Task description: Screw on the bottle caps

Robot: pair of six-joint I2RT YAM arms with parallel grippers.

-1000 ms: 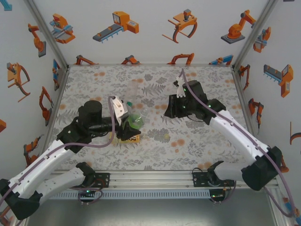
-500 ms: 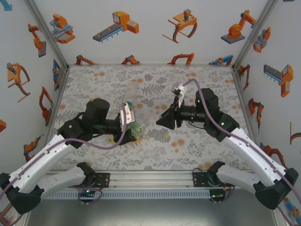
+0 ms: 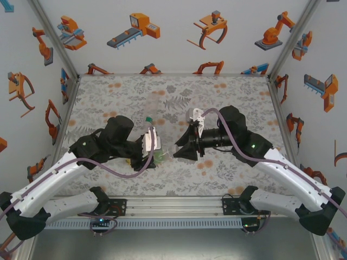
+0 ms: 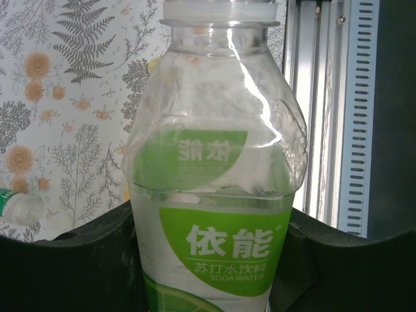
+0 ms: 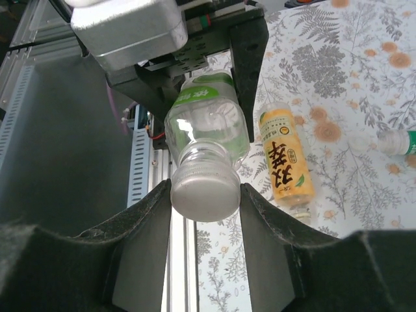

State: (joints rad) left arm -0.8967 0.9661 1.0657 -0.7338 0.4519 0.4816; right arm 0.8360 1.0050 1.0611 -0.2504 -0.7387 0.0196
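Note:
My left gripper (image 4: 211, 257) is shut on the clear bottle with the green label (image 4: 214, 195), its black fingers (image 4: 84, 260) pressing either side of the label. The bottle is held off the table, its neck pointing at the right arm. A white cap (image 5: 205, 188) sits on its mouth, and my right gripper (image 5: 205, 195) is shut on that cap, both fingers touching its sides. From above, the two grippers meet at mid-table, left gripper (image 3: 154, 154), right gripper (image 3: 176, 151), with the bottle (image 3: 161, 156) between them.
An amber bottle with a yellow label (image 5: 285, 159) lies on the floral mat beside the held bottle. A plain clear bottle (image 5: 393, 140) with some green on it lies further off. The aluminium rail (image 5: 140, 162) runs along the near table edge.
The right arm has swung left and up until its gripper met the bottle's mouth. The left arm has turned the bottle's neck toward it.

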